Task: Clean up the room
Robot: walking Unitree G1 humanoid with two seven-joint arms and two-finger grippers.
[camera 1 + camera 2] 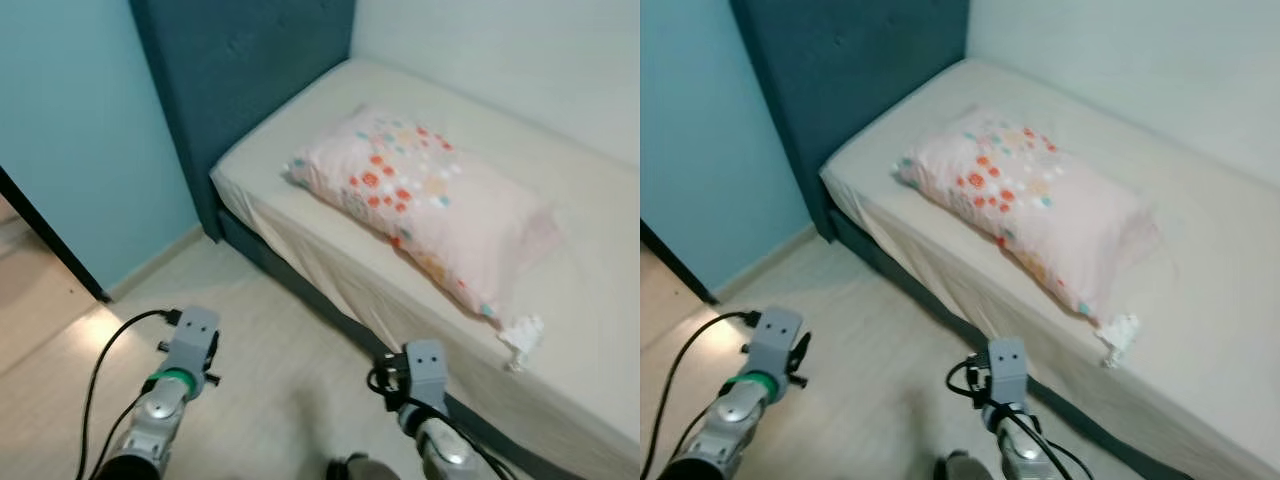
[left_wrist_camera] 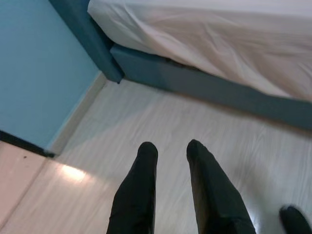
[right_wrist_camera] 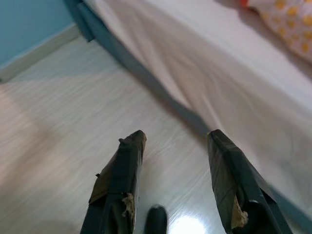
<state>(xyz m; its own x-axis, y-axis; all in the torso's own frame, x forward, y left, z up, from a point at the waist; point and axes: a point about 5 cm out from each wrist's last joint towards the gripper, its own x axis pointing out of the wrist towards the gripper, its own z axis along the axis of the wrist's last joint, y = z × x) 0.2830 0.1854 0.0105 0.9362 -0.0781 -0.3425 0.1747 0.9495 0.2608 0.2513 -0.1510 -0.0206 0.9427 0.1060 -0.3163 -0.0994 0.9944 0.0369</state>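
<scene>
A crumpled white tissue lies on the bed at its near edge, just beside the corner of a pink pillow with coloured dots. Both arms hang low over the wood floor in front of the bed. The left arm is well left of the tissue, and the right arm is below and left of it. In the left wrist view my left gripper is open with a narrow gap and holds nothing. My right gripper is open wide over the floor near the bed's base and holds nothing.
A dark teal headboard stands at the bed's far end against a light blue wall. A dark door-frame strip runs at the left. Light wood floor lies between wall and bed. The teal bed base runs along the floor.
</scene>
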